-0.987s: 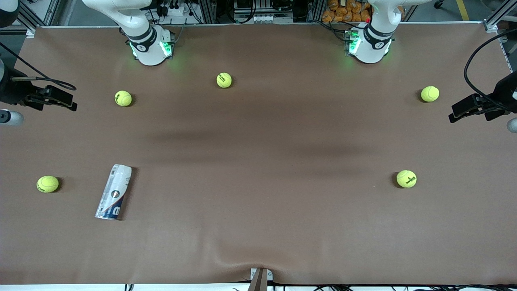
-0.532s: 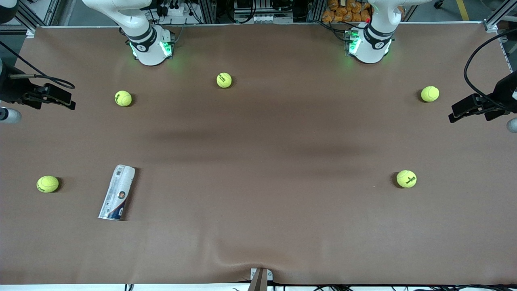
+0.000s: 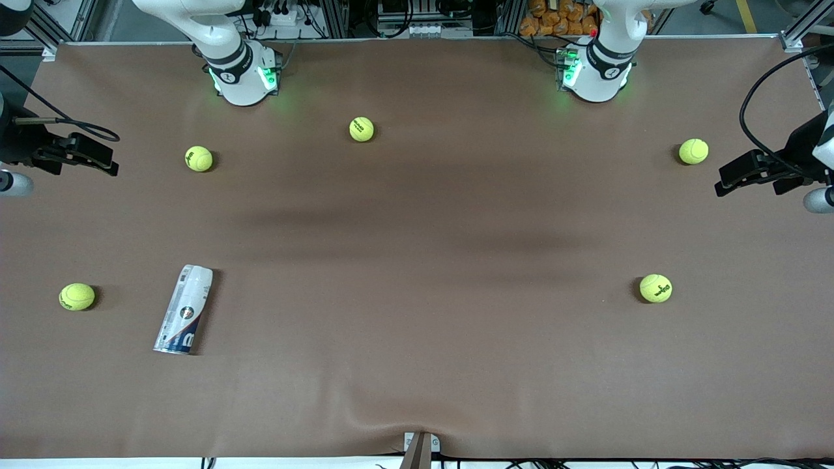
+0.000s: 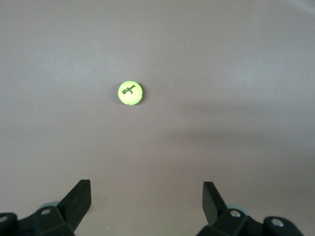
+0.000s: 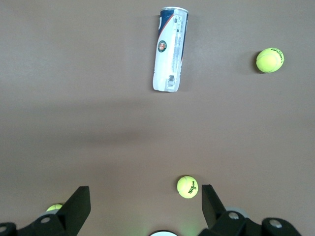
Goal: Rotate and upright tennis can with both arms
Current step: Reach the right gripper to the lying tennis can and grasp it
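- The clear plastic tennis can with the white, blue and red label lies flat on its side on the brown bench. It is at the right arm's end of the bench, in the part nearer to the front camera. It is in about the same spot as a moment ago.
- A yellow-green tennis ball sits near the can, closer to the bench's edge at that end. It does not touch the can.
- The right hand is up in the air over the edge of the bench at its own end. Its fingers are spread wide and hold nothing. It has hardly moved, so it is not closer to the can.
- The left hand is over the edge of the bench at the left arm's end, well apart from the can. Its fingers are wide too, and empty. It has crept a little in over the bench.
- I think the job has only just begun. Nobody has touched the can yet, so turning it and standing it up are both left to do.
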Controlling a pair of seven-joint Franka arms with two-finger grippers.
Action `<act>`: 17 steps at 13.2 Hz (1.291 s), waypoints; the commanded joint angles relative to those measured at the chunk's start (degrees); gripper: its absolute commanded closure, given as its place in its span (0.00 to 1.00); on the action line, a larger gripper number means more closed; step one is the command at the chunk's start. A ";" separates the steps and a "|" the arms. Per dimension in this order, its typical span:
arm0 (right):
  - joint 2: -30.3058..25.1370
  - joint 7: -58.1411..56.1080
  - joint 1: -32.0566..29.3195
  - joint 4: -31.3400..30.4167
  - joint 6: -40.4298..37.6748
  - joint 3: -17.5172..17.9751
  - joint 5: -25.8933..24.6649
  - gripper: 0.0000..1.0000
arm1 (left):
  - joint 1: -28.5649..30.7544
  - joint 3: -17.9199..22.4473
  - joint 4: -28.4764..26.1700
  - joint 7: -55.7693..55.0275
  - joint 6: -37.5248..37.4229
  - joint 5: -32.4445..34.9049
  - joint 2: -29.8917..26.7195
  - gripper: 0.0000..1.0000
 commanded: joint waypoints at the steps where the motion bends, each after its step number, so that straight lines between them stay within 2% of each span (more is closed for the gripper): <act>1: -0.80 -1.62 -2.28 0.10 -0.22 1.04 -0.24 0.00 | 0.25 -0.68 0.47 0.76 -0.92 0.78 -0.08 0.00; 7: 1.03 -1.62 0.27 -0.43 2.32 1.30 -0.85 0.00 | 0.07 -0.68 0.12 0.76 -1.01 1.13 -0.60 0.00; 10: 6.91 -1.53 0.44 -0.43 3.72 1.30 -0.16 0.00 | -0.02 -0.59 -0.41 0.85 -1.71 1.13 -0.69 0.00; 13: 11.49 -1.10 0.18 -0.43 9.43 1.22 0.82 0.00 | -0.37 -0.42 -0.58 0.93 -1.71 1.22 -0.61 0.00; 17: 16.76 -1.71 -2.98 -0.52 12.07 1.13 0.90 0.00 | -0.29 -0.15 -0.32 1.02 -1.27 1.13 -0.08 0.00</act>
